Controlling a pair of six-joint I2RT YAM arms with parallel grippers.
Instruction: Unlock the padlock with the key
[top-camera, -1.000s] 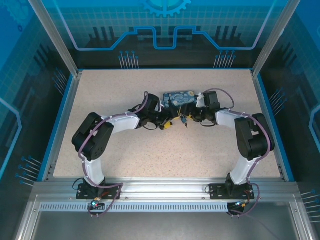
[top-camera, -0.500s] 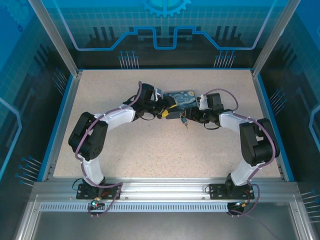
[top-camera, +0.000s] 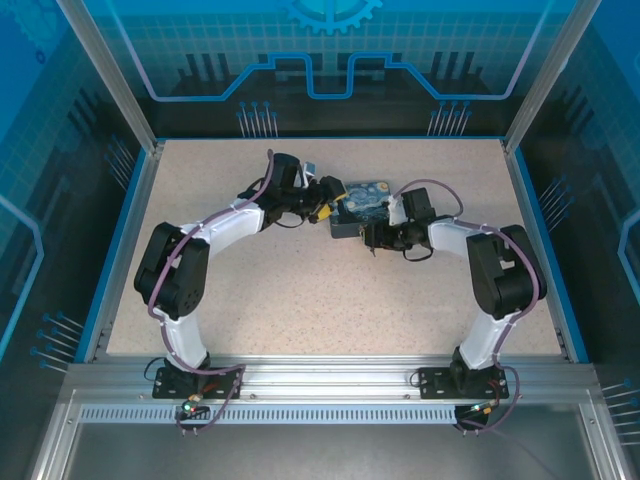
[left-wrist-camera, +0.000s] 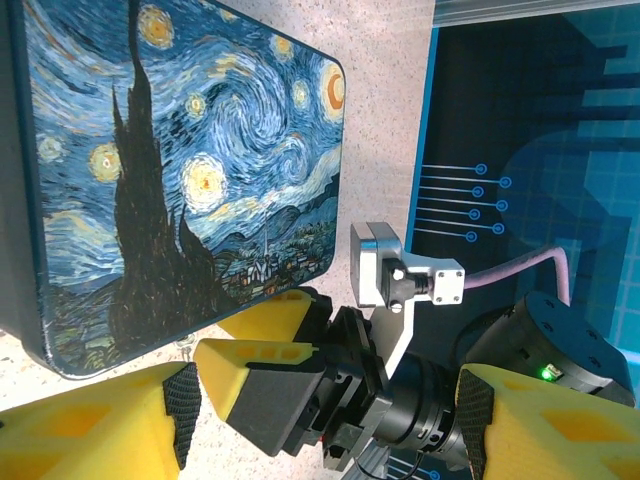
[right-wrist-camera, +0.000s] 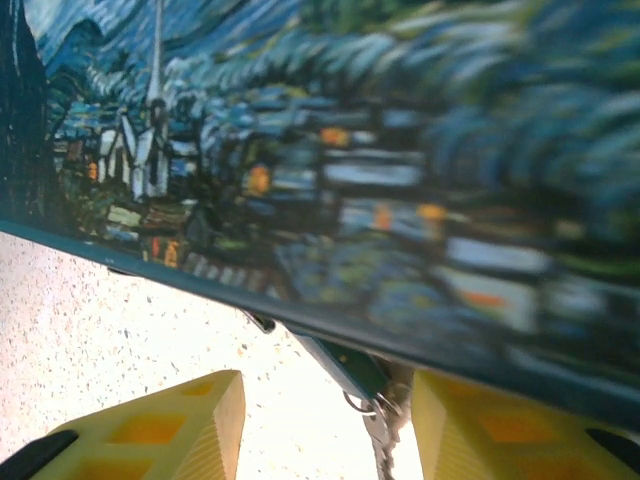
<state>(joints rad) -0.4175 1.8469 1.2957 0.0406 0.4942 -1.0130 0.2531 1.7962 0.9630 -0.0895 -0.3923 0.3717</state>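
The speckled beige table (top-camera: 250, 290) carries a dark-blue rectangular box printed with a starry night sky (left-wrist-camera: 180, 170). The left gripper (left-wrist-camera: 328, 405) is held wide and empty beside it, raised clear of it. The right gripper (right-wrist-camera: 328, 400) is parted around a green-headed key on a metal ring (right-wrist-camera: 345, 368) at the box's lower edge, without touching it. The small brass padlock cannot be made out and is judged to be hidden there.

The box (top-camera: 362, 203), printed with a starry night scene, lay flat on the speckled table (top-camera: 300, 290), towards the table's far side and near its mid-width. Blue edging (top-camera: 118, 250) bordered the table's sides. An aluminium rail (top-camera: 330, 375) ran along its near edge.
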